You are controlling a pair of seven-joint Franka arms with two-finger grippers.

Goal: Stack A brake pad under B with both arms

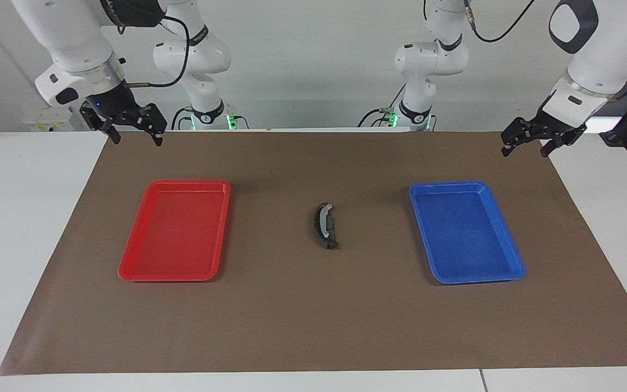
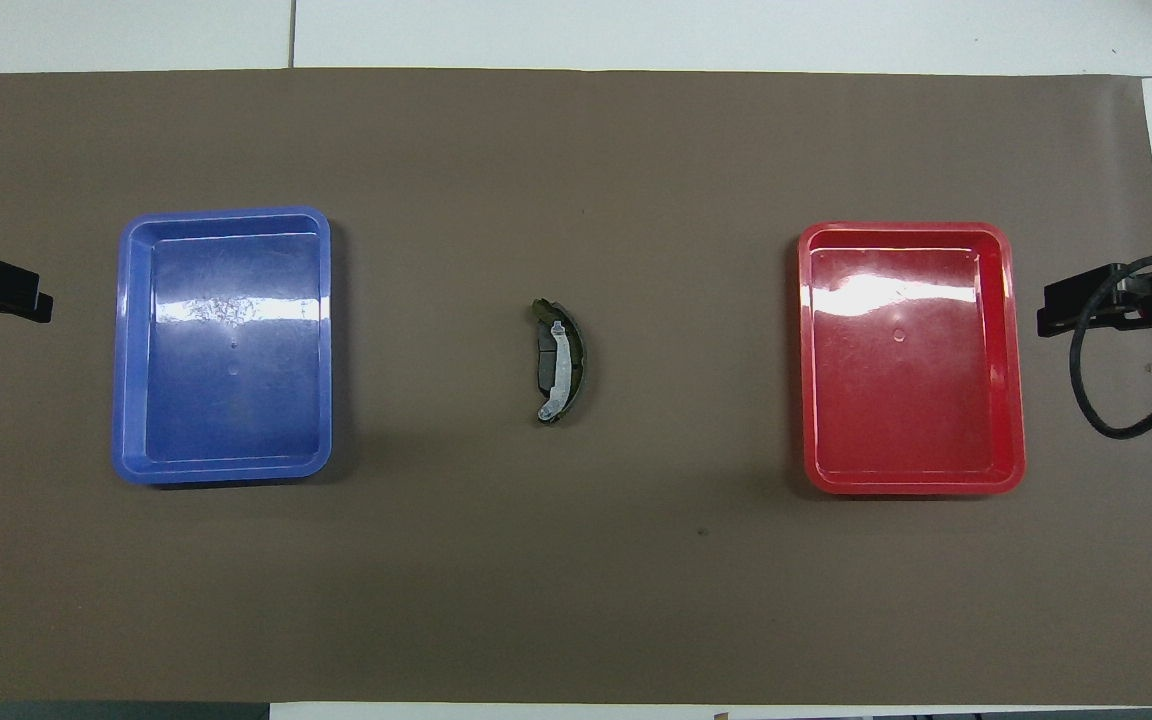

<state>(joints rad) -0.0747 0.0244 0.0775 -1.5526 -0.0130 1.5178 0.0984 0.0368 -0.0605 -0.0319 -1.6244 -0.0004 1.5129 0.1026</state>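
B (image 1: pixel 320 224), the long crescent pad with a silvery strip, lies at the middle of the brown mat, midway between the two trays. It rests on the A brake pad (image 1: pixel 331 221), the short grey pad, of which only an edge shows beside the strip. In the overhead view B (image 2: pixel 560 362) covers most of the A brake pad (image 2: pixel 543 366). My right gripper (image 1: pixel 135 139) is open and empty, up over the mat's edge at the right arm's end. My left gripper (image 1: pixel 524 151) is open and empty, up over the mat's edge at the left arm's end. Both arms wait.
An empty red tray (image 1: pixel 128 269) lies toward the right arm's end and an empty blue tray (image 1: pixel 515 269) toward the left arm's end. In the overhead view the red tray (image 2: pixel 1011 360) and the blue tray (image 2: pixel 126 340) flank the pads. A black cable (image 2: pixel 1086 400) hangs by the right gripper.
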